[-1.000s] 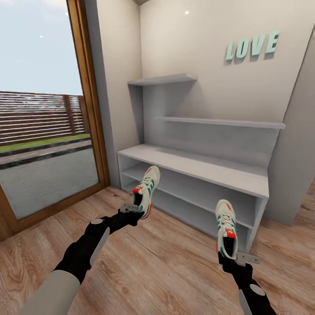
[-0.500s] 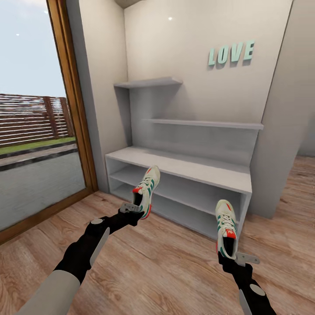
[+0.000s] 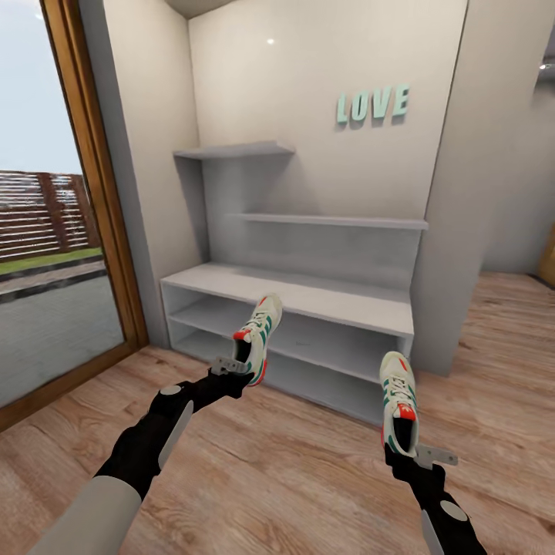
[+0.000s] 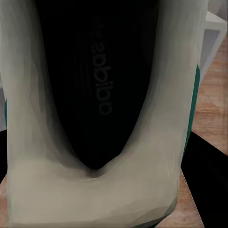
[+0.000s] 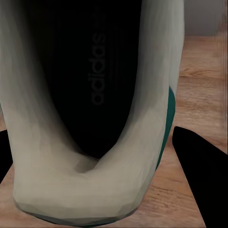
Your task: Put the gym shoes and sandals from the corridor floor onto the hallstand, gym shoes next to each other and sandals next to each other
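Shift: view has swung right; hallstand (image 3: 308, 297) now at 12 o'clock.
Left end effector (image 3: 231, 368): clamped on left gym shoe (image 3: 258, 338).
Right end effector (image 3: 420, 456): clamped on right gym shoe (image 3: 399, 401).

Mint "LOVE" letters (image 3: 372, 105) on beige wall (image 3: 308, 85); wood-framed glass door (image 3: 54, 200) w/ slatted fence (image 3: 42, 214) & grass outside.

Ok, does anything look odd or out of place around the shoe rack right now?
Nothing spilled or damaged. The one unusual sight: both gym shoes are off the floor, one shoe held by the left hand, the other shoe by the right hand, toes pointing up. The rack has nothing on the shelves in view.
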### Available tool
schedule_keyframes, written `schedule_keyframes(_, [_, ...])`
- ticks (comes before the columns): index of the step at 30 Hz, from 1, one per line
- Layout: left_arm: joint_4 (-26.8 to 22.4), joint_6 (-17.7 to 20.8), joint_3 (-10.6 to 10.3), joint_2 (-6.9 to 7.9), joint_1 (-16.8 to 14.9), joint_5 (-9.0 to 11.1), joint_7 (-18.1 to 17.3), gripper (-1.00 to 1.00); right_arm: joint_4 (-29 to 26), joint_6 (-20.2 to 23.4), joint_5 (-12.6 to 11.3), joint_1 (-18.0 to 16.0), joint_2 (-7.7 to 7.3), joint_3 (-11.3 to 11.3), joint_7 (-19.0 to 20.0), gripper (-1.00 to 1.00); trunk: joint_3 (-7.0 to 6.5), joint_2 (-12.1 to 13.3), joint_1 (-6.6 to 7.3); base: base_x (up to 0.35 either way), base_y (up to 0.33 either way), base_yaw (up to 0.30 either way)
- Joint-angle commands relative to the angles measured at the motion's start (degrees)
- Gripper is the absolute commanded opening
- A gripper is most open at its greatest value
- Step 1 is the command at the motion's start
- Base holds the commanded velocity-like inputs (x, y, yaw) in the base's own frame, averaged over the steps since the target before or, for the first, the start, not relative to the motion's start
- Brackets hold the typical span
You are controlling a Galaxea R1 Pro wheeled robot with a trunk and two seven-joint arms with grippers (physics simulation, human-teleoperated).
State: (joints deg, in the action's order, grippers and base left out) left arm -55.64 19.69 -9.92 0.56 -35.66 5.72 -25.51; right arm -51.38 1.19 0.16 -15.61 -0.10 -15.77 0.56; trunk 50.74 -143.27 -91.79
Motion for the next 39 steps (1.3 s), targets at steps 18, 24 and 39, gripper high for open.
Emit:
schedule_keyframes(18, [-0.08, 0.52, -0.10, 0.06, -0.02, 0.61, 0.03, -1.00, -0.04, 0.13, 0.02, -0.03, 0.02, -0.02, 0.01, -1.00, -0.96, -0.02, 0.01, 0.000, 0.080, -0.206])
schedule_keyframes(24, [-0.07, 0.52, -0.10, 0.06, -0.02, 0.61, 0.02, -1.00, -0.04, 0.13, 0.02, -0.03, 0.01, -0.02, 0.01, -1.00, -1.24, -0.02, 0.01, 0.000, 0.000, -0.180])
schedule_keyframes(39, [-0.07, 0.52, -0.10, 0.06, -0.02, 0.63, 0.02, -1.00, -0.04, 0.13, 0.02, -0.03, 0.02, -0.01, 0.00, -1.00, -1.29, -0.02, 0.01, 0.022, 0.156, -0.015])
